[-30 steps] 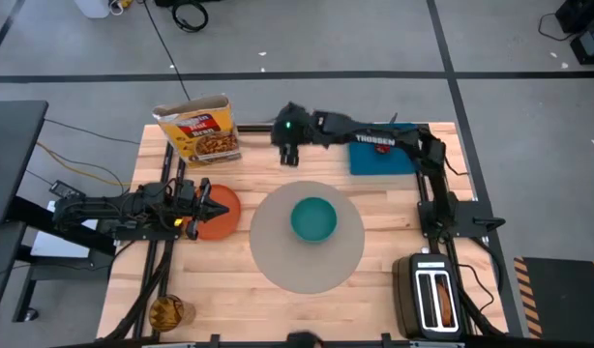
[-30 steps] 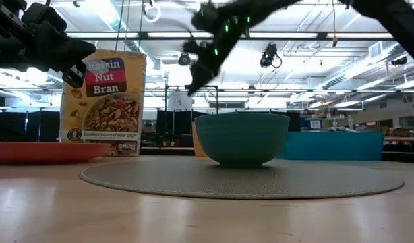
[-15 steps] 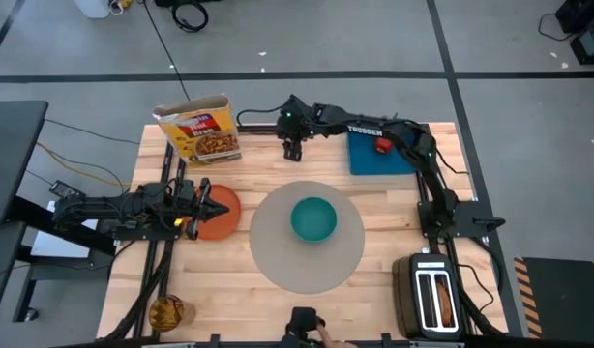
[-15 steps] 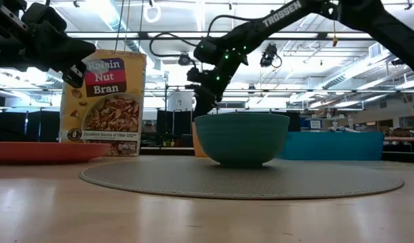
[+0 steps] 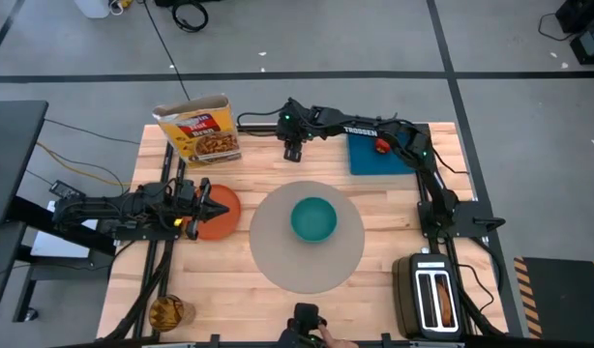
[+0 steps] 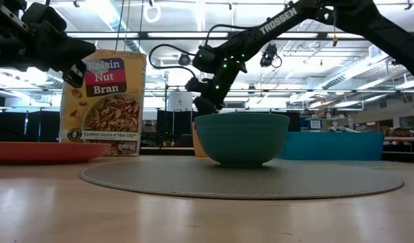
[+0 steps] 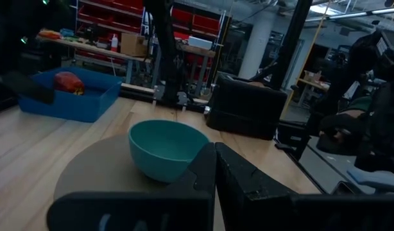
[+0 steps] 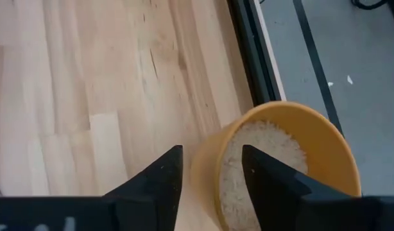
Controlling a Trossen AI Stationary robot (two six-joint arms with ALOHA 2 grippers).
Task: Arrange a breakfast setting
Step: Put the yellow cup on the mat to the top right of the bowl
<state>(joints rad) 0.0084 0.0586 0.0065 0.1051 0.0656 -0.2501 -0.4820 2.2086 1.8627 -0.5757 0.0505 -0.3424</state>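
Fingers (image 8: pixel 160 174) of our right gripper (image 8: pixel 210 168) straddle the cup (image 8: pixel 283 163) rim, open
We close squarely, lifting level; left gripper (image 5: pixel 208 206) hovers over the plate (image 5: pixel 222 215)

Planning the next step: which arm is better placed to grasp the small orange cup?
Right: the right gripper is open at the rim of the small orange cup; the left gripper is far off.

Bowl (image 5: pixel 313 218) sits on mat (image 5: pixel 308 236), table centre. Plate (image 5: pixel 218 213) lies left of mat; cereal box (image 5: pixel 199 130) stands behind plate. Blue bin lies behind-right with apple (image 5: pixel 382 145) in it; toaster (image 5: pixel 431 295) at front right.
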